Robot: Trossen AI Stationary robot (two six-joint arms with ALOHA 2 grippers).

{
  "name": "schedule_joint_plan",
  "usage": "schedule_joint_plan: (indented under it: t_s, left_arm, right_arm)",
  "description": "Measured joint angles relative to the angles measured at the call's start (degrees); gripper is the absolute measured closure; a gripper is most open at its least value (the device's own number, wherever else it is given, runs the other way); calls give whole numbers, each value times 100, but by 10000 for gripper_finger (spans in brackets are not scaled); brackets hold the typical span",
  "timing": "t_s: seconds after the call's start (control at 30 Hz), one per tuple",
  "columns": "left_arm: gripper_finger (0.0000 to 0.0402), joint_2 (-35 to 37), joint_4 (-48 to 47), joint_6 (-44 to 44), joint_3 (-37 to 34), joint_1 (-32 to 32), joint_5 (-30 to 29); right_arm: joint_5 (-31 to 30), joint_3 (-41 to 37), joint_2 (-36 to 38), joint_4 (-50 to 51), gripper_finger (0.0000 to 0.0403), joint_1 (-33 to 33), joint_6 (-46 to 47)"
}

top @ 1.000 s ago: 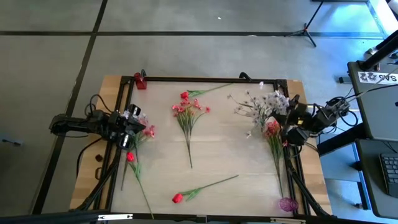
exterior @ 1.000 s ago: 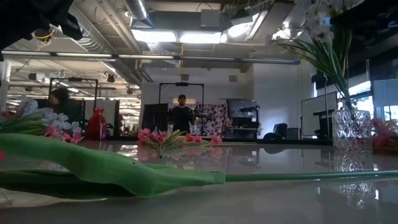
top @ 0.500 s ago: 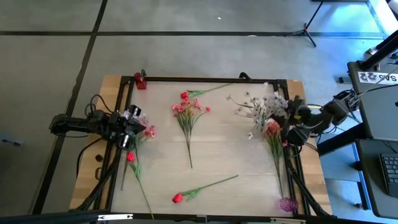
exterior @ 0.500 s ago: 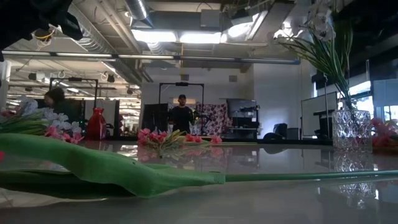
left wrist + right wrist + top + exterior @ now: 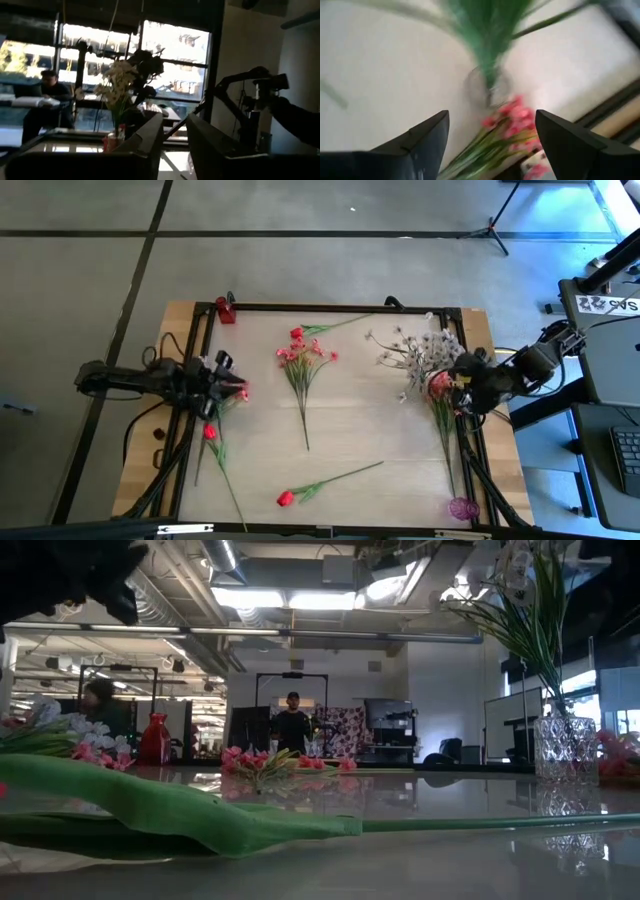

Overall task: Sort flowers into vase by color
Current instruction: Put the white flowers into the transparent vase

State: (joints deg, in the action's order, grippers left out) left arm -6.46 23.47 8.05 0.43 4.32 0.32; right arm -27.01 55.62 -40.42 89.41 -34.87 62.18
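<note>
White flowers [image 5: 415,348] stand in a clear glass vase [image 5: 565,747] at the table's right. A bunch of pink flowers [image 5: 440,408] lies beside the vase, blossoms toward it. My right gripper [image 5: 453,380] hovers open above those blossoms [image 5: 512,117], pointing steeply down. My left gripper [image 5: 228,383] stands open at the table's left edge, nothing between its fingers [image 5: 152,132]. Pink and white blossoms [image 5: 238,392] lie under it. A pink spray [image 5: 303,365] and red buds [image 5: 285,498] [image 5: 297,333] [image 5: 210,432] lie flat on the table.
A small red vase [image 5: 226,310] stands at the far left corner and a purple one [image 5: 462,507] at the near right corner. A dark frame [image 5: 330,307] borders the table. People sit and stand in the room beyond [image 5: 292,725].
My right gripper has tipped from near level to steeply down and shifted a little toward the table's near side, over the pink blossoms beside the glass vase. My left wrist has rolled a little in place. The white flowers in the vase have shifted a little.
</note>
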Motion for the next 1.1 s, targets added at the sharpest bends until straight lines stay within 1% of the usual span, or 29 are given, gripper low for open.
schedule_joint_plan:
  t_s: [0.1,0.23,0.33,0.4,0.47,0.53,0.57,0.63,0.77,0.83,0.9,1.0,1.1]
  left_arm:
    - [279,-528,370,183,0,0,-194]
    - [259,-1439,1073,225,53,0,-327]
    - [255,-2225,1074,335,303,-2,-800]
    - [254,-2755,858,404,567,-1,-1188]
    - [254,-3266,371,552,950,-2,-1676]
    - [254,-3676,-327,753,1393,-2,-2146]
    - [254,-3839,-733,901,1641,-2,-2299]
    - [254,-4078,-1668,1322,2129,-2,-2405]
    - [254,-4499,-3759,2436,3091,204,-2355]
    - [254,-4711,-4607,3153,3516,445,-2305]
    - [256,-4911,-5359,3995,3843,704,-2109]
    - [256,-5181,-6056,5377,4123,1133,-1639]
    - [256,-5421,-6513,6711,4148,1533,-1385]
  right_arm:
    - [512,39,-125,-91,107,-1,64]
    - [1042,39,-221,-157,107,-5,495]
    - [1176,37,-214,-536,107,-5,547]
    - [1211,37,-223,-818,107,-5,428]
    - [1209,37,-307,-1071,107,-5,298]
    - [1213,37,-401,-1225,107,-5,193]
    - [1226,35,-450,-1269,107,-5,170]
    - [1315,35,-547,-1313,107,-5,97]
    - [1514,-13,-720,-1317,107,-7,21]
    - [1735,-104,-727,-1315,107,-6,-71]
    - [1957,-244,-721,-1322,107,-8,-102]
    - [2149,-463,-694,-1311,107,-32,-231]
    - [2040,-610,-658,-1342,107,-326,-330]
